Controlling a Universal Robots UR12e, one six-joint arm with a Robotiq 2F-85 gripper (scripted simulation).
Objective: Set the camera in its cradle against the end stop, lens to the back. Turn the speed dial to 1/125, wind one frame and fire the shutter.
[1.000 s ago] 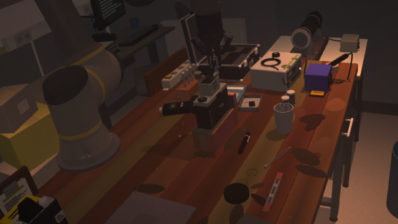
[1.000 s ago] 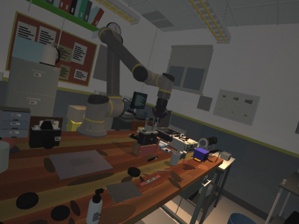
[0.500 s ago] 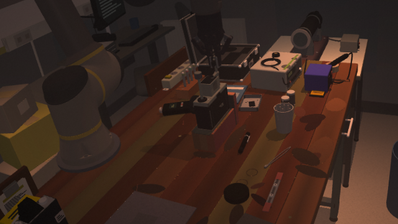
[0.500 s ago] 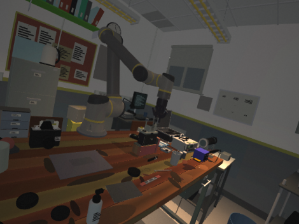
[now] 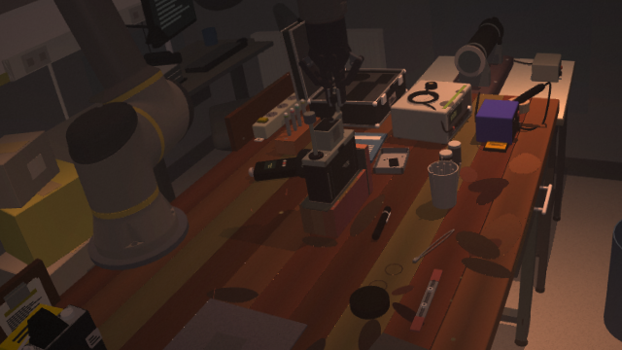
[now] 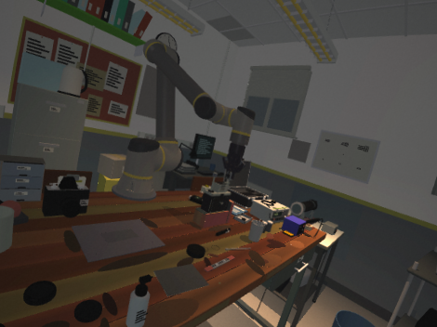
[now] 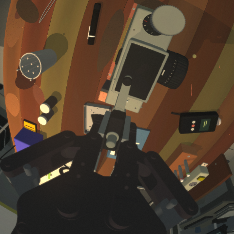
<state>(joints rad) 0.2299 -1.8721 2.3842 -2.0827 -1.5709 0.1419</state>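
The camera's wind lever [image 7: 121,97] runs from a pivot on the grey top plate back to a round knob between my fingers. The camera [image 5: 330,165] [image 7: 140,65] stands upright in its red-brown cradle [image 5: 340,204] in the middle of the bench, its black lens [image 7: 174,70] pointing to one side. The ribbed speed dial [image 7: 167,20] sits at the far end of the top plate over a marked scale. My gripper [image 5: 332,108] [image 7: 112,140] [image 6: 226,179] hangs straight above the camera's near end and is closed on the wind lever's knob.
The robot's base [image 5: 131,194] fills the bench's left side. A grey instrument case [image 5: 430,114], a purple box [image 5: 496,120], a grey cup [image 5: 443,182], two film canisters [image 7: 46,112], a black pen [image 5: 381,222], a light meter [image 7: 198,121] and a power strip [image 5: 277,119] surround the cradle.
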